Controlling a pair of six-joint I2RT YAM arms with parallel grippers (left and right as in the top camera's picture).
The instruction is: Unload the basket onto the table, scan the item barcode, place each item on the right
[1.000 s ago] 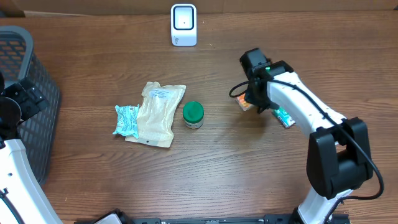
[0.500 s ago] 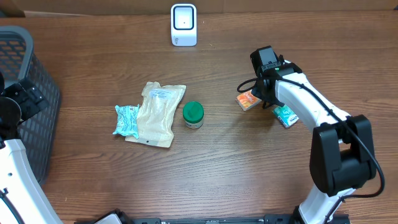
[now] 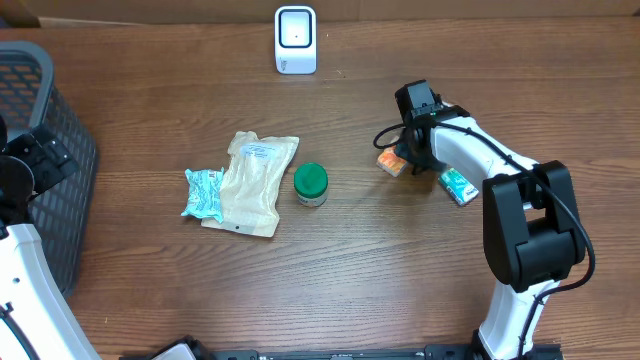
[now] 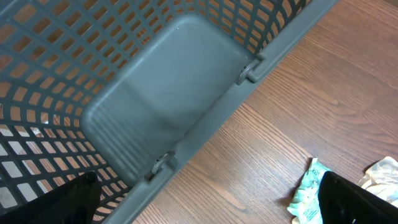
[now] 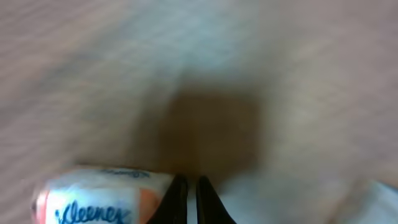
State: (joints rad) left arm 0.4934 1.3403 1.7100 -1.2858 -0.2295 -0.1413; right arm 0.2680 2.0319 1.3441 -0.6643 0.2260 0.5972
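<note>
Jaws on the right gripper (image 5: 187,186) are seen clenched tip to tip, low over the worktop (image 3: 350,280), with the orange tissue pack (image 5: 93,199) lying just beside them. Whether a fold of its wrapper is pinched cannot be told. The left gripper (image 4: 208,202) is held with its jaws fully released and nothing between them, parked over the basket (image 4: 186,93), probably so that it is kept clear of the work.

The pack is judged to be the item to be scanned, as the right arm is bent down onto it. The white scanner (image 3: 296,40) stands well apart at the far edge, facing the worktop, so a lift and a carry towards it would be needed.

Layout is given only by the overhead view: a green-lidded jar (image 3: 311,184), a tan pouch (image 3: 252,185) and a teal packet (image 3: 205,193) are grouped mid-worktop, and a small teal box (image 3: 458,186) lies under the right arm. The brand lettering on the pack is shown only by the blurred right wrist view. No barcode can be made out anywhere.
</note>
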